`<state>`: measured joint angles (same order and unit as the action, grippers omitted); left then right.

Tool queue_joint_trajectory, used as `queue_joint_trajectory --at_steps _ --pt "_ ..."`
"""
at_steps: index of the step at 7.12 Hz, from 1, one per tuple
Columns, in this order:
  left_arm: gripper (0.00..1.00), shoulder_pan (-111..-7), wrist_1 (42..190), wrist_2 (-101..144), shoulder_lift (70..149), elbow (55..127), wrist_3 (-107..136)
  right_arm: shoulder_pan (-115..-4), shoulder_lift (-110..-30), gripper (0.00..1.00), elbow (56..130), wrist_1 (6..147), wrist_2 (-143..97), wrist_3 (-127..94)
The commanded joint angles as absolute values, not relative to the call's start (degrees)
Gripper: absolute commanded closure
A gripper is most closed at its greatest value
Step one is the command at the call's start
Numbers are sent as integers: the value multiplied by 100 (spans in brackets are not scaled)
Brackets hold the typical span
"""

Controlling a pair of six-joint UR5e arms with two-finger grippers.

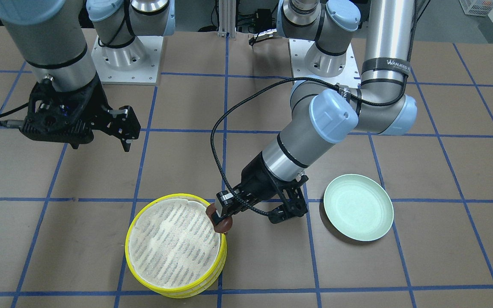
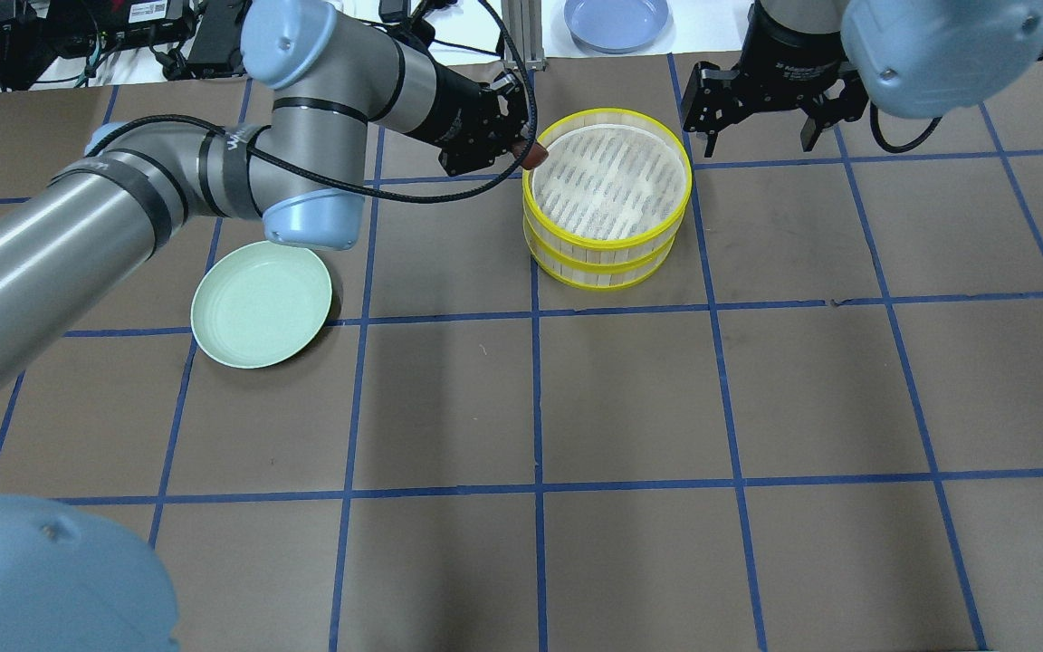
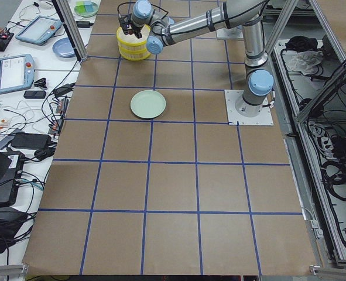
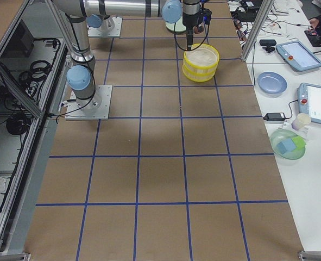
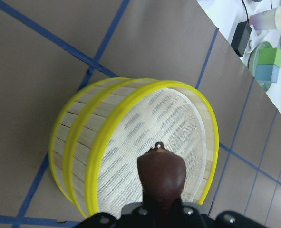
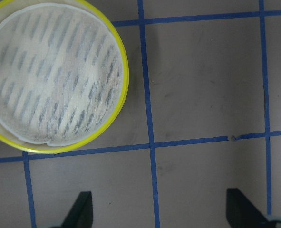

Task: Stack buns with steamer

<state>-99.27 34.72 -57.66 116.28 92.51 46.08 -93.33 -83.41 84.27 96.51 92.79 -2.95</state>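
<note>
Reddish-brown bun [image 5: 161,173] is pinched in the left gripper [image 1: 221,215] right at the rim of the stacked yellow steamer [image 2: 607,258], not yet set on the liner; cream bun shows in no view, probably in the tier below; right gripper [image 2: 759,131] is spread, well clear.
</note>
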Motion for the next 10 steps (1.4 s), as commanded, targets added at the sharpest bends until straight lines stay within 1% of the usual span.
queue_joint_trajectory --at_steps 1,2,4,8,9,10 --pt "31 -10072 3270 -5643 12039 9246 4860 -9343 -8814 0 8473 9231 8992 -79" --pt "0 -10211 3226 -5703 12111 9203 5208 -9325 -8868 0 8473 9281 8991 252" --pt "0 -10239 3234 -5722 12129 9027 5361 -9316 -8894 0 8473 9246 9009 299" --pt "0 -10239 3252 -5748 12059 8965 5335 -9273 -8886 0 8473 9448 8991 299" --pt "0 -10204 3539 -5896 11867 8852 5265 -9272 -8886 0 8473 9431 9000 299" --pt "0 -10108 4099 -6158 11743 8694 4708 -9272 -8894 0 8473 9413 9000 299"
